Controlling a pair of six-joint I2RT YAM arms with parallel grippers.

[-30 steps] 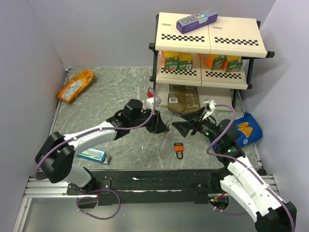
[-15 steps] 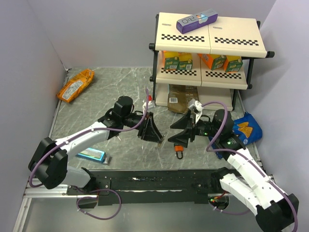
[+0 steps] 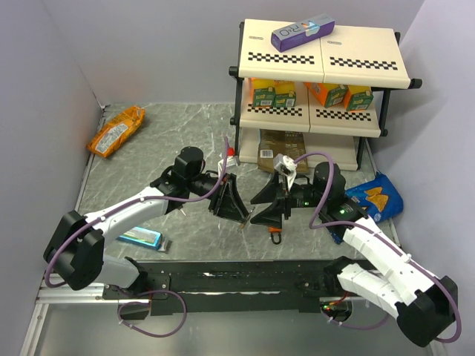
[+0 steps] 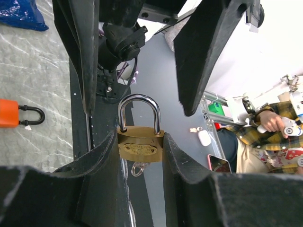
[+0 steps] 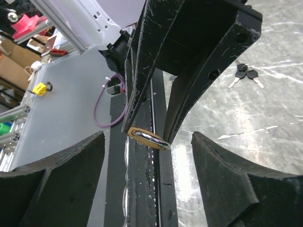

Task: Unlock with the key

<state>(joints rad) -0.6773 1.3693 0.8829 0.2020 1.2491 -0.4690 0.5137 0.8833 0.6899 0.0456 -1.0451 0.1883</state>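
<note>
The left gripper (image 3: 241, 211) is clamped on a brass padlock (image 4: 140, 147), pinching its body between both fingers with the steel shackle upright and a small ring hanging beneath it. Facing it from the right, the right gripper (image 3: 260, 212) has its jaws spread wide and empty, its tips just beside the padlock without touching it. The key (image 5: 245, 74) is in the bottom of the held padlock. A small bunch of other keys, with black heads and thin silvery blades, lies flat on the marbled table (image 3: 163, 148) on the far side of the left gripper, well apart from both grippers. It shows in the right wrist view; from overhead only a small pale blade can be made out by the left arm. An orange-red padlock (image 3: 276, 233) with a black shackle lies on the table just near of the two grippers.
</note>
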